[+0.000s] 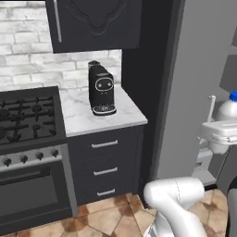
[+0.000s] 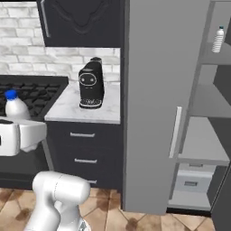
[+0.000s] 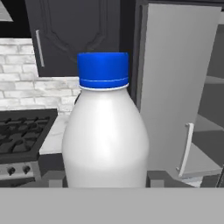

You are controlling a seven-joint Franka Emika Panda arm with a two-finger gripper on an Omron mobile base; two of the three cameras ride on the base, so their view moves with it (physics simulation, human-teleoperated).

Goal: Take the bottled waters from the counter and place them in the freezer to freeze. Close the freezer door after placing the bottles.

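One white bottle (image 3: 105, 131) with a blue cap sits clenched in the hand (image 3: 105, 181), upright at frame center. Carry it level toward the open freezer (image 2: 203, 135) at right, clearing the door (image 2: 162, 103); the clear bottle (image 2: 219, 39) already stands upper right on a shelf.

Light was even and flat across all views, with no clear single source. The counter (image 1: 83, 115) read bright; the cabinets and stove (image 1: 28, 120) stayed dark but legible. A soft shadow lay under the coffee machine (image 1: 102, 90) and beneath the counter's edge. A mild sheen showed on the white bottle (image 3: 105, 140), near and sharp in the hand view. Edges looked slightly jagged and textures coarse; no blur or bending at the edges.
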